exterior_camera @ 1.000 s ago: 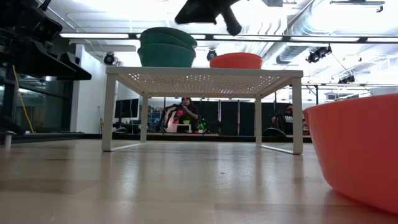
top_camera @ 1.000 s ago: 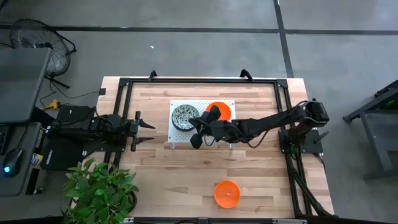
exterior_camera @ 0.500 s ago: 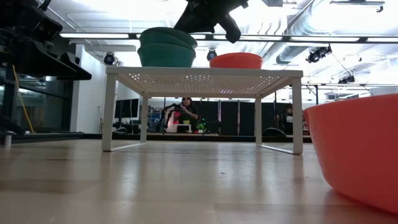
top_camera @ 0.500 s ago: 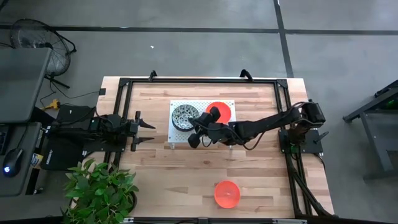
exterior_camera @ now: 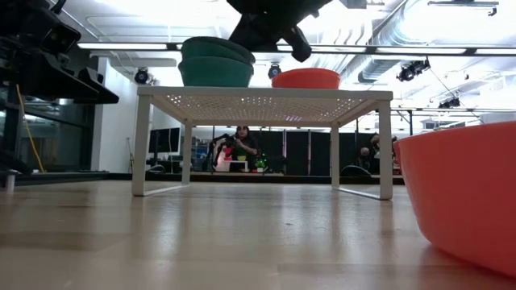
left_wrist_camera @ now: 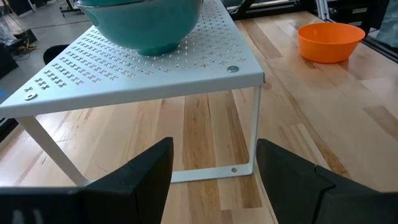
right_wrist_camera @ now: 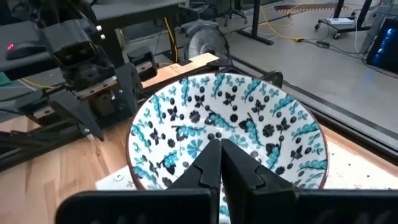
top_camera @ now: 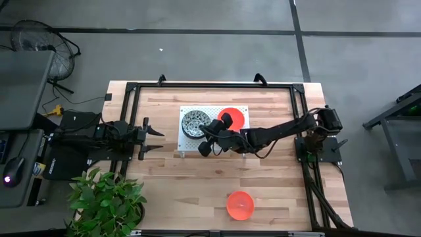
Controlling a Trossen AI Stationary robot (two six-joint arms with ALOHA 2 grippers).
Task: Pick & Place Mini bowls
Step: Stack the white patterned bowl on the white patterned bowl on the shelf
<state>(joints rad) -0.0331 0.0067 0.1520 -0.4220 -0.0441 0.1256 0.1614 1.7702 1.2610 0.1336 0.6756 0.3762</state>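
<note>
On the white perforated platform (top_camera: 214, 146) stand a stack of speckled mini bowls (top_camera: 193, 123) and one orange-red mini bowl (top_camera: 234, 116), each on its base. Another orange-red mini bowl (top_camera: 240, 205) rests on the table near the front edge. My right gripper (top_camera: 205, 135) is shut and hovers just above the speckled stack (right_wrist_camera: 227, 127), its fingertips (right_wrist_camera: 221, 163) over the top bowl's hollow; in the low view it (exterior_camera: 250, 36) overlaps the right rim of the stack. My left gripper (top_camera: 155, 139) waits open at the table's left, facing the platform (left_wrist_camera: 149, 74).
A black frame (top_camera: 210, 85) runs around the tabletop. A potted plant (top_camera: 108, 201) stands at the near left corner. Bare wood lies between the platform and the front orange-red bowl (left_wrist_camera: 329, 40). People sit in the room behind the table (exterior_camera: 242, 149).
My right gripper has come down a little toward the speckled stack on the platform, staying shut. The bowls have not moved.
</note>
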